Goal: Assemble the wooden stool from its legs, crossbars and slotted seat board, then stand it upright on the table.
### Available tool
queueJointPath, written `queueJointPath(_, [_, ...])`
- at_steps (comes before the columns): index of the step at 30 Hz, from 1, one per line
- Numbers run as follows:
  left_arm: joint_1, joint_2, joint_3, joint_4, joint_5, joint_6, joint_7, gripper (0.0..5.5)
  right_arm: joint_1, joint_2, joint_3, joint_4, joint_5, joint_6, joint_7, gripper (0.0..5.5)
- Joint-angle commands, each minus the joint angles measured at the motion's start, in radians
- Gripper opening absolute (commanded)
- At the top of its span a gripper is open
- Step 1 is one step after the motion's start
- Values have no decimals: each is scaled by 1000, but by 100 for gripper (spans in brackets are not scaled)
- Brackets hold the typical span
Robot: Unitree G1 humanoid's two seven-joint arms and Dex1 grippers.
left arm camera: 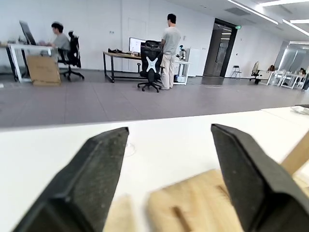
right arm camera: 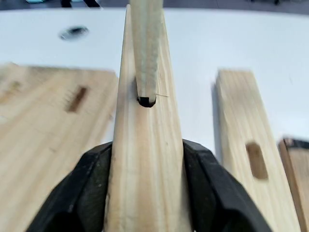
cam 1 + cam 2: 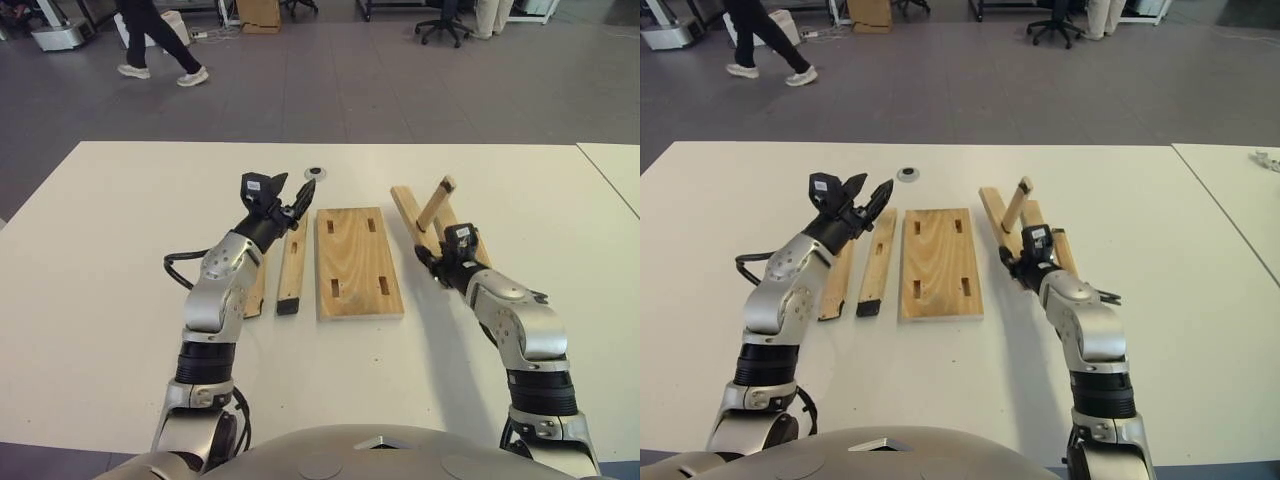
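Here, right end effector (image 2: 145,195) around leg (image 2: 145,130)

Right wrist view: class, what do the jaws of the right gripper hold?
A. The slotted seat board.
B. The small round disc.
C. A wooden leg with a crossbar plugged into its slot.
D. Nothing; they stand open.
C: the right gripper has its jaws closed on either side of a wooden leg, and a crossbar sits in the leg's slot; the seat board lies flat beside it, untouched.
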Motion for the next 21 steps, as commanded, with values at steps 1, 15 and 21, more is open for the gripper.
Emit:
queueJointPath(1, [-115,-108,133,3,-336,269,130,352,-57,-74,39,-112,60,-125,181,208])
queueJointPath(15, [-138,-134,188,-54,-653,414,272,193,-48,-109,142,-168,65,-277,309,208])
queueJointPath(21, [-93,-127,164,-94,-683,420,281,102,-23,-121,165,-168,39,-314,316,208])
